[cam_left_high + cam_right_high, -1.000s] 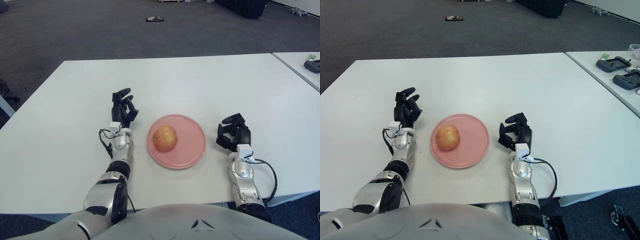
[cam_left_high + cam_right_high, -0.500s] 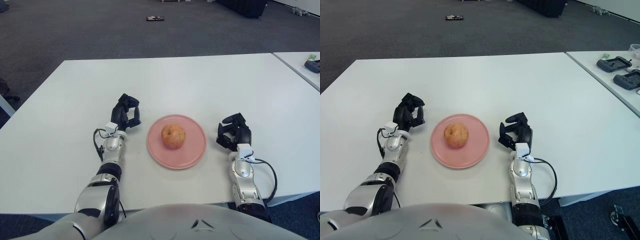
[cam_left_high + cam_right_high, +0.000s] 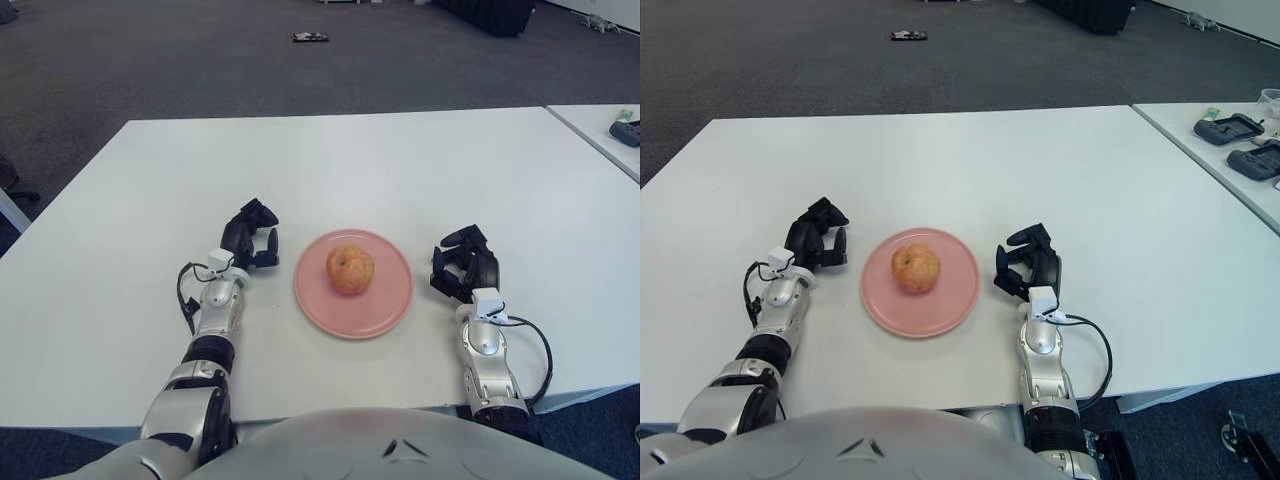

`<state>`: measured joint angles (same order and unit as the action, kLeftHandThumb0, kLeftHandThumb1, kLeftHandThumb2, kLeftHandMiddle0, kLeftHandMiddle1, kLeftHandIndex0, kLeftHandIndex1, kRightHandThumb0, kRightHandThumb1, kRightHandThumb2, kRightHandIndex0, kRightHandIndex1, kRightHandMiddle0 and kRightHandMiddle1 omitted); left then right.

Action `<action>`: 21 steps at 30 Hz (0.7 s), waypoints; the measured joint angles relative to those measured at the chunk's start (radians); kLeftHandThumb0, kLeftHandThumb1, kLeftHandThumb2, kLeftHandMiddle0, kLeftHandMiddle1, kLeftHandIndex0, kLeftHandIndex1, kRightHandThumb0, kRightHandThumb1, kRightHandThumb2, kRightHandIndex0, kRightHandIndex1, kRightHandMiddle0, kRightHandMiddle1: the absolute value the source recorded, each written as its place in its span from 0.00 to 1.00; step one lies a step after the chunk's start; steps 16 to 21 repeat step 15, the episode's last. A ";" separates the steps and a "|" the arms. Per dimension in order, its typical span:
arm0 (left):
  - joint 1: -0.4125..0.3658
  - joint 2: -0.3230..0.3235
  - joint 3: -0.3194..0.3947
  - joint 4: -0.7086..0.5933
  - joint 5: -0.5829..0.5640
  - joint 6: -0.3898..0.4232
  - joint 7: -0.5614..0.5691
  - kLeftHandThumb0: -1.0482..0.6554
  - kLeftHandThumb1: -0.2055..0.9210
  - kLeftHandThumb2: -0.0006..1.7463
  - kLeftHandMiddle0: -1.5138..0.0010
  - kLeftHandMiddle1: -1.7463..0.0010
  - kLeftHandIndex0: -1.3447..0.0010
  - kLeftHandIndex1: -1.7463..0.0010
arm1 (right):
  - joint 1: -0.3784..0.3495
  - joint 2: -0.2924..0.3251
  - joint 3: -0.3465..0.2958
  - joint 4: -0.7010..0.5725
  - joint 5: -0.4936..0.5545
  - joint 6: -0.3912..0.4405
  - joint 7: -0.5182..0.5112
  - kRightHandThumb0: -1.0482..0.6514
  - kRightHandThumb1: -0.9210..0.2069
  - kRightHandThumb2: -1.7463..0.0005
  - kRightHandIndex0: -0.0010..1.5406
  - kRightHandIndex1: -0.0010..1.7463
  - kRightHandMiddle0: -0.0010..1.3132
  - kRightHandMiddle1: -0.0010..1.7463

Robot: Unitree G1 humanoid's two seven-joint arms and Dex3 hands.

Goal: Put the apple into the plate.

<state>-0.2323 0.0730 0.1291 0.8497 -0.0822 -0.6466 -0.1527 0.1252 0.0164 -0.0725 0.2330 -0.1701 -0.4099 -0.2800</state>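
Note:
A yellow-red apple (image 3: 350,269) sits near the middle of a pink plate (image 3: 386,304) on the white table (image 3: 340,170). My left hand (image 3: 250,235) is just left of the plate, apart from it, its black fingers curled and holding nothing. My right hand (image 3: 462,268) shows just right of the plate, fingers curled, also holding nothing. Neither hand touches the apple.
A second white table (image 3: 1210,140) stands at the right with dark controllers (image 3: 1225,128) on it. Grey carpet lies beyond the table, with a small dark object (image 3: 309,38) on the floor far back.
The apple rolled from the plate's left part to its middle. My left hand curled its fingers and came down toward the table, just left of the plate. The right hand stayed put.

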 measured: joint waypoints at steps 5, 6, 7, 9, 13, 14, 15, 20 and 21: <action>0.016 -0.002 0.000 -0.028 -0.008 0.023 -0.003 0.28 0.30 0.89 0.14 0.00 0.42 0.00 | -0.003 0.000 -0.002 0.002 0.000 0.003 0.004 0.38 0.32 0.42 0.43 0.81 0.32 1.00; 0.018 -0.002 0.000 -0.031 -0.010 0.025 -0.003 0.28 0.30 0.90 0.14 0.00 0.42 0.00 | -0.004 0.000 -0.002 0.002 0.000 0.007 0.004 0.38 0.32 0.42 0.43 0.81 0.32 1.00; 0.021 -0.003 0.001 -0.036 -0.012 0.027 -0.004 0.28 0.29 0.90 0.13 0.00 0.42 0.00 | -0.005 0.000 -0.002 0.002 -0.001 0.013 0.004 0.38 0.32 0.42 0.43 0.81 0.32 1.00; 0.028 -0.005 0.001 -0.045 -0.017 0.029 -0.007 0.28 0.30 0.89 0.14 0.00 0.42 0.00 | -0.006 0.000 -0.002 0.002 -0.001 0.024 0.003 0.38 0.32 0.42 0.42 0.81 0.32 1.00; 0.047 -0.020 0.006 -0.075 -0.035 0.034 -0.012 0.29 0.32 0.88 0.15 0.00 0.44 0.00 | -0.007 0.000 -0.003 0.002 -0.001 0.031 0.002 0.38 0.32 0.41 0.42 0.82 0.32 1.00; 0.051 -0.021 0.007 -0.083 -0.037 0.035 -0.013 0.29 0.32 0.88 0.15 0.00 0.44 0.00 | -0.007 0.000 -0.003 0.002 -0.001 0.031 0.002 0.38 0.32 0.41 0.42 0.82 0.32 1.00; 0.056 -0.023 0.009 -0.091 -0.040 0.035 -0.015 0.29 0.32 0.87 0.15 0.00 0.44 0.00 | -0.007 0.000 -0.003 0.002 -0.002 0.031 0.002 0.38 0.32 0.41 0.42 0.82 0.32 1.00; 0.056 -0.023 0.009 -0.091 -0.040 0.035 -0.015 0.29 0.32 0.87 0.15 0.00 0.44 0.00 | -0.007 0.000 -0.003 0.002 -0.002 0.031 0.002 0.38 0.32 0.41 0.42 0.82 0.32 1.00; 0.056 -0.023 0.009 -0.091 -0.040 0.035 -0.015 0.29 0.32 0.87 0.15 0.00 0.44 0.00 | -0.007 0.000 -0.003 0.002 -0.002 0.031 0.002 0.38 0.32 0.41 0.42 0.82 0.32 1.00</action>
